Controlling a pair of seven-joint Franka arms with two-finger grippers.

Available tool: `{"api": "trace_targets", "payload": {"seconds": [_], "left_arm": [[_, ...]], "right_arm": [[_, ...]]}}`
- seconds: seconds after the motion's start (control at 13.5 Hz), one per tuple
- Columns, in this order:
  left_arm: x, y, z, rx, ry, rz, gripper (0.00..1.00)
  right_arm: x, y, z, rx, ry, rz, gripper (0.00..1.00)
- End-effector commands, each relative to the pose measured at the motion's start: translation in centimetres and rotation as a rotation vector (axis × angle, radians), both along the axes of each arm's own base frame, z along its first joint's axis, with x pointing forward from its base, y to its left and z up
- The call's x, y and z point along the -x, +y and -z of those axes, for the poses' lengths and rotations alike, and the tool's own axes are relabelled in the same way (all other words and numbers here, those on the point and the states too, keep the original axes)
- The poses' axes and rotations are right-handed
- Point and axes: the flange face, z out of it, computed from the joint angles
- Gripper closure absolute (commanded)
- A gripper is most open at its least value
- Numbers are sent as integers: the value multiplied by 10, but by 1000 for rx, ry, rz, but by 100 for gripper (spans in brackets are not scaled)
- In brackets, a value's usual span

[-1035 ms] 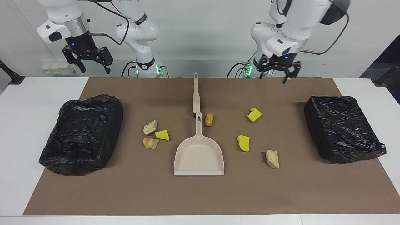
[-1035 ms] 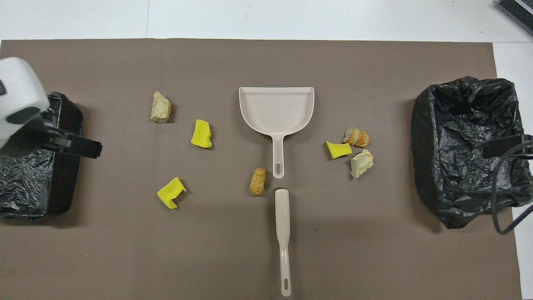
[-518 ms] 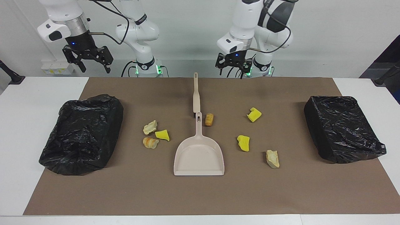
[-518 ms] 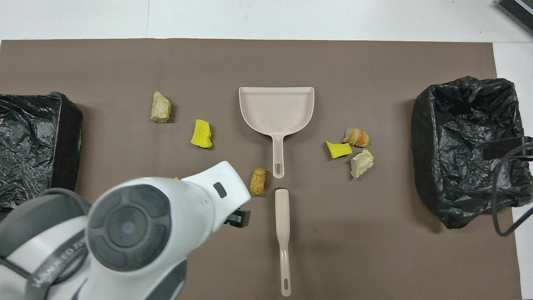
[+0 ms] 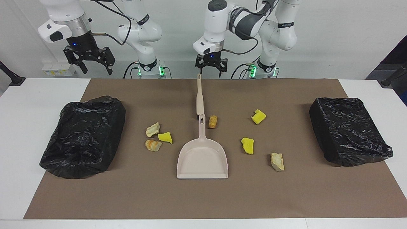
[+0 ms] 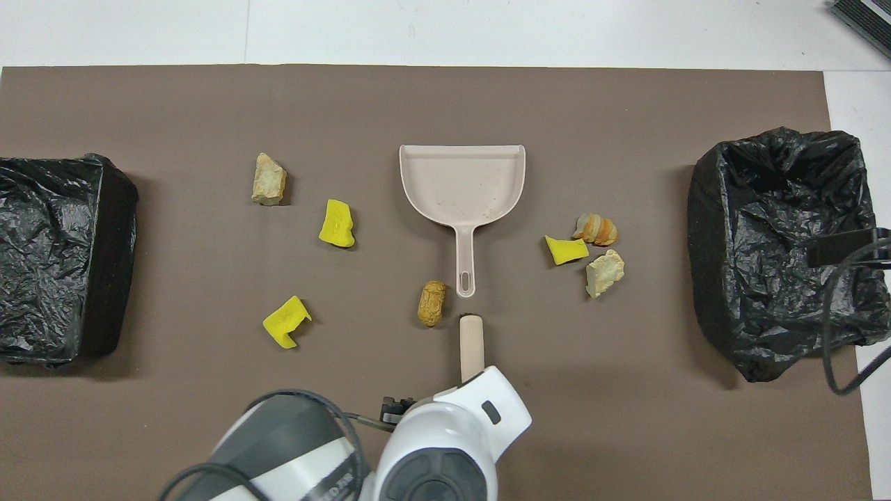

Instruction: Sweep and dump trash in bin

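Opening step, brush pickup: left gripper (image 5: 210, 69), fingers spread and empty, hangs over beige-handled, black-bristled brush (image 5: 199, 95), at twelve o'clock from pale pink-beige plastic dustpan (image 5: 202, 156); next, descend and clamp.

No writing is legible anywhere here. The left arm (image 6: 327, 459) carries pale lettering on its grey collar in the overhead view, but it is cut off and unreadable.
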Motion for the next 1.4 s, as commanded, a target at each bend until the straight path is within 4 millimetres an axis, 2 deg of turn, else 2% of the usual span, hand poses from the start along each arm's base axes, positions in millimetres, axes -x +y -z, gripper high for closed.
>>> {"api": "trace_targets", "payload": {"seconds": [0.0, 0.3, 0.52, 0.59, 0.74, 0.89, 0.96, 1.18, 1.33], "left_arm": [[20, -32, 50, -32, -7, 4, 0], [51, -38, 101, -72, 10, 35, 0], [57, -42, 113, -92, 18, 44, 0], [66, -47, 125, -111, 25, 58, 3], [64, -50, 129, -99, 19, 53, 15], [58, -50, 130, -102, 20, 39, 46], [55, -48, 130, -105, 20, 35, 56], [45, -43, 126, -126, -13, 47, 96], [29, -34, 119, -131, -15, 18, 100]], "right_arm": [[8, -4, 0, 12, 9, -18, 0], [9, -3, 1, 12, 16, -18, 0], [11, -3, 1, 12, 16, -18, 0], [11, -3, 1, 12, 16, -18, 0], [11, -3, 0, 12, 14, -18, 0], [11, -3, 0, 12, 14, -18, 0], [11, -3, 0, 12, 14, -18, 0], [11, -3, 3, 11, 19, -20, 0], [12, -4, 2, 11, 17, -23, 0]]}}
